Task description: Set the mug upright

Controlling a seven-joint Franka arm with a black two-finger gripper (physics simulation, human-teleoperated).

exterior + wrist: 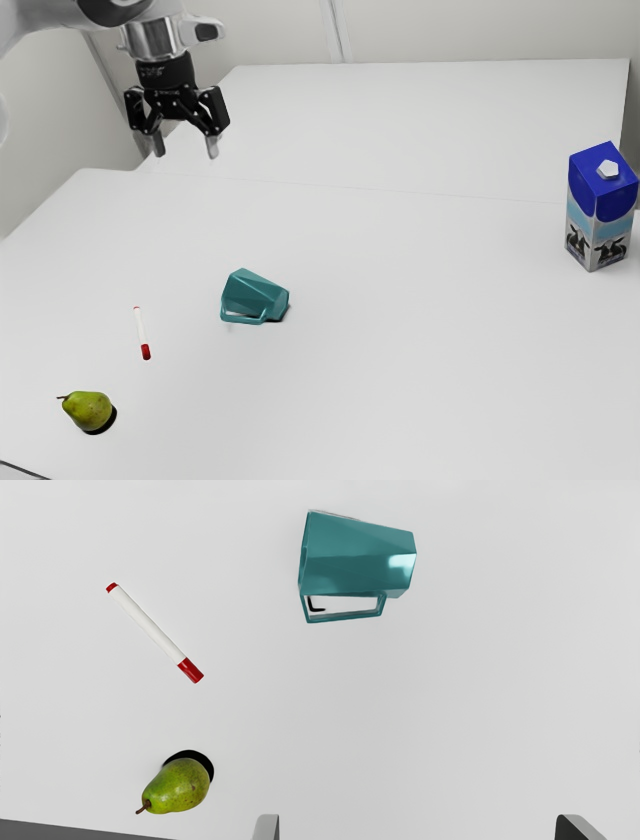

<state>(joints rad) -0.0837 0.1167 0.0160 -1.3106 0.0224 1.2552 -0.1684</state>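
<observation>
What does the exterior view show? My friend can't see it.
A teal mug lies on its side on a white table, an open gripper above. Nearby lie a marker and green pear; a carton stands at the exterior view's right.

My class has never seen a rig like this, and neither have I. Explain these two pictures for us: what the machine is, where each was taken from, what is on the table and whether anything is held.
The machine is a simulated robot arm, ending in a black two-finger gripper. The exterior view comes from a camera beside the arm. The wrist view comes from a camera on the arm's hand, looking down, so its fingertips show at the bottom edge.

On the white table, a teal faceted mug with a handle lies on its side. Near it are a white marker with red ends and a green pear. A blue-topped milk carton stands farther off, toward the exterior view's right.

Nothing is held: the fingers are apart, above the table.
</observation>
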